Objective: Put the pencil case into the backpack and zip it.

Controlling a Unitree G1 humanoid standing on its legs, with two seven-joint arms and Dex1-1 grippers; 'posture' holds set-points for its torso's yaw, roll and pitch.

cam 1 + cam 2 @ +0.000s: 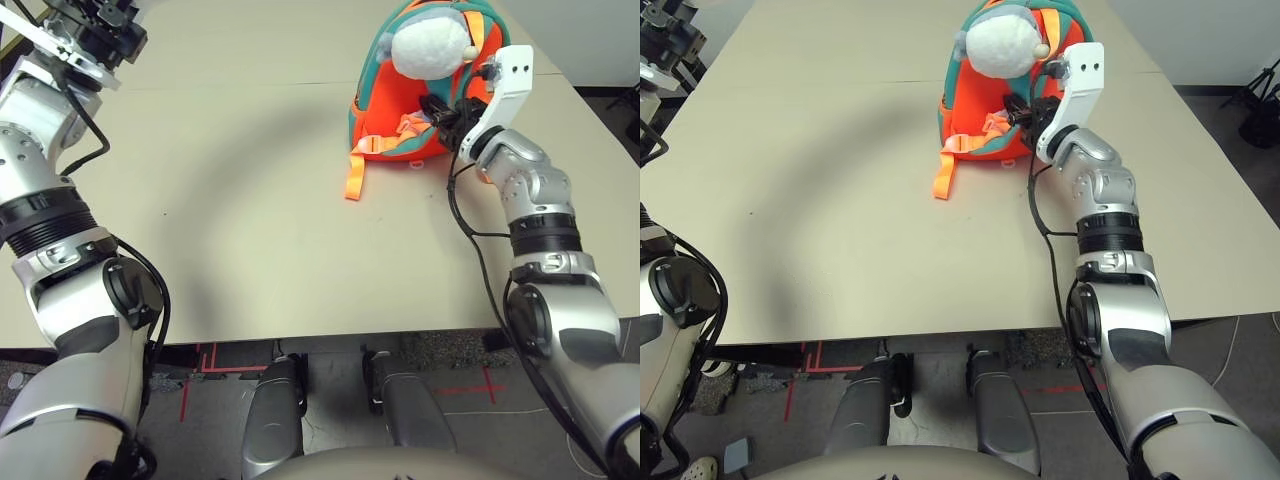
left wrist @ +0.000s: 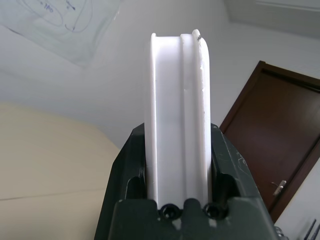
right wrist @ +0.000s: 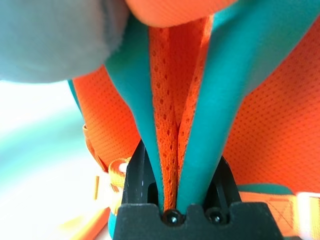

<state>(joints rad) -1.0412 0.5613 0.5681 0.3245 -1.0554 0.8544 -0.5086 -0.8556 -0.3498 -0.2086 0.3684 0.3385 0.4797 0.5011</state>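
The orange backpack (image 1: 390,115) with teal trim stands at the far right of the table, its grey-white plush charm (image 1: 430,45) on top. My right gripper (image 1: 442,112) is at its right side, shut on a fold of orange mesh and teal trim (image 3: 172,125). An orange strap (image 1: 354,180) trails onto the table in front. My left gripper (image 1: 100,35) is raised over the far left of the table, shut on the white pencil case (image 2: 177,125), which shows edge-on between the fingers.
The beige table (image 1: 240,220) stretches between the two arms. Its near edge (image 1: 300,338) runs above the floor with red tape marks. A brown door (image 2: 280,140) and white wall show behind the left gripper.
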